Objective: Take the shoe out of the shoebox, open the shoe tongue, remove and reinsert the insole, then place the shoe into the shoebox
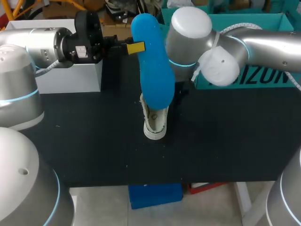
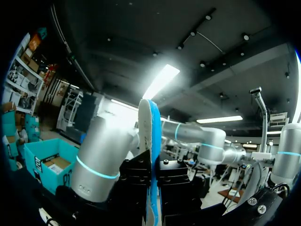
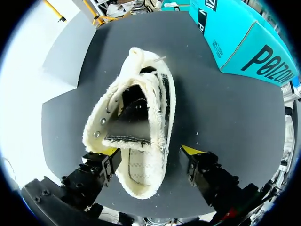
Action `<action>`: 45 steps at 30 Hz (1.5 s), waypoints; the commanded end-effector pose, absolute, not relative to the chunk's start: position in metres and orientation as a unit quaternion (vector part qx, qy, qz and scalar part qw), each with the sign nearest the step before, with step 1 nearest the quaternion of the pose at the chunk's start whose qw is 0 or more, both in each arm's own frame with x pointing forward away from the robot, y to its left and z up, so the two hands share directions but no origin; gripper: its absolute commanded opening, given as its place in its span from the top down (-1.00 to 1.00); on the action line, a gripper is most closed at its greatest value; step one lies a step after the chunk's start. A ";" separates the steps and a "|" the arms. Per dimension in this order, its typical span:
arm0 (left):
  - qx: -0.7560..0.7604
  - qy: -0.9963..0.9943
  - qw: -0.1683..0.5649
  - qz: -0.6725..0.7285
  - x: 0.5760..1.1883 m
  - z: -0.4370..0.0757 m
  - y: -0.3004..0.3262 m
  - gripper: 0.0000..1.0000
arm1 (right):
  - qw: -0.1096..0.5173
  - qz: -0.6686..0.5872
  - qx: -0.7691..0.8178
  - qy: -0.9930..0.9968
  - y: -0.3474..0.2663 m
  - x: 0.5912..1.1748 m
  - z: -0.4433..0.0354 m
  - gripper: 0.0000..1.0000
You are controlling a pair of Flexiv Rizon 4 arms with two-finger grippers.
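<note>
One shoe (image 3: pixel 141 127) stands mid-table (image 1: pixel 94 141), well apart from every edge, between the right gripper's (image 3: pixel 151 151) wide fingers. The left gripper (image 2: pixel 154 188) clamps the insole (image 1: pixel 153 70) above it.

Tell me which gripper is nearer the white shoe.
Right. The right gripper straddles the shoe, jaws open; the left gripper holds the blue insole higher up.

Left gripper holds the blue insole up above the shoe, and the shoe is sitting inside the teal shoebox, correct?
Not quite. The left gripper does hold the blue insole above the shoe, but the shoe sits on the black table, outside the teal shoebox, as the right wrist view shows.
</note>
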State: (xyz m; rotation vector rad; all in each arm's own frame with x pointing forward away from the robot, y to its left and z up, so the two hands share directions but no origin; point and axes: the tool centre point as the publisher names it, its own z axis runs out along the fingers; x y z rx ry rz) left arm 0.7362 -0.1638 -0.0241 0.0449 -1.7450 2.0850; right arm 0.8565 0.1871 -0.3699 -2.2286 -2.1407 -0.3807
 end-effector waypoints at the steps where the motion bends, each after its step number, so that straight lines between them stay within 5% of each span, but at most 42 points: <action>1: 0.016 -0.627 0.208 0.750 0.735 -0.025 -0.164 1.00 | 0.049 -0.185 -0.703 -0.685 0.165 0.842 -0.348 -1.00; 7: 0.016 -0.627 0.208 0.750 0.735 -0.025 -0.164 1.00 | 0.134 -0.307 -0.667 -0.665 0.169 0.841 -0.322 -1.00; 25: 0.016 -0.627 0.208 0.750 0.735 -0.025 -0.164 1.00 | 0.134 -0.307 -0.667 -0.665 0.169 0.841 -0.322 -1.00; 30: 0.016 -0.627 0.208 0.750 0.735 -0.025 -0.164 1.00 | 0.199 -0.400 -0.665 -0.599 0.162 0.846 -0.309 -1.00; 45: 0.016 -0.627 0.208 0.750 0.735 -0.025 -0.164 1.00 | 0.257 -0.476 -0.638 -0.547 0.151 0.857 -0.284 -1.00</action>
